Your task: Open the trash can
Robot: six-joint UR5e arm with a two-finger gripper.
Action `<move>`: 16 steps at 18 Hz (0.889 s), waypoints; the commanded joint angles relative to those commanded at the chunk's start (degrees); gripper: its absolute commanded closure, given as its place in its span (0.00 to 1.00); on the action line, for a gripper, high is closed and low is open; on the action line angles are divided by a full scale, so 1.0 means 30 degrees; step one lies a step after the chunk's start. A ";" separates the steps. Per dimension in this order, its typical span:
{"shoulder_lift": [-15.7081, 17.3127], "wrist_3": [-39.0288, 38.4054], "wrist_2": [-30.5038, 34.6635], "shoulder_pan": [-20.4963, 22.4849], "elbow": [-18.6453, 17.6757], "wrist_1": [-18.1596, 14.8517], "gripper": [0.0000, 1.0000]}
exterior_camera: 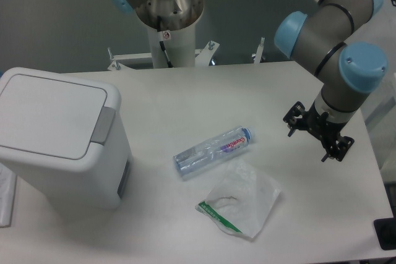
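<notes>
The trash can (59,137) sits at the left of the frame on the table (185,100), its flat lid down. The gripper (308,141) hangs at the right, well apart from it, jaws spread with nothing between them. A plastic bottle (213,151) and a crumpled wrapper (241,201) lie near the center.

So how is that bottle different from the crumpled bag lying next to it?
The bottle is a clear, rigid cylinder with a blue cap, lying on its side; the bag is thin, white and crumpled flat. The bottle has a red-lettered label, the bag a green edge. Both lie on the table, right of the closed trash can.
</notes>
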 joint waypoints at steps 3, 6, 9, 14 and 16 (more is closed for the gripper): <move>0.0059 0.0029 0.0000 0.0000 -0.0029 0.0000 0.00; 0.0030 0.0059 0.0000 -0.0029 -0.0029 -0.0029 0.00; 0.0263 -0.0203 0.0000 -0.0059 -0.0263 0.0029 0.00; 0.0732 -0.2253 -0.0702 -0.0029 -0.0849 0.0058 0.00; 0.0849 -0.2490 -0.0848 -0.0059 -0.0879 0.0146 0.00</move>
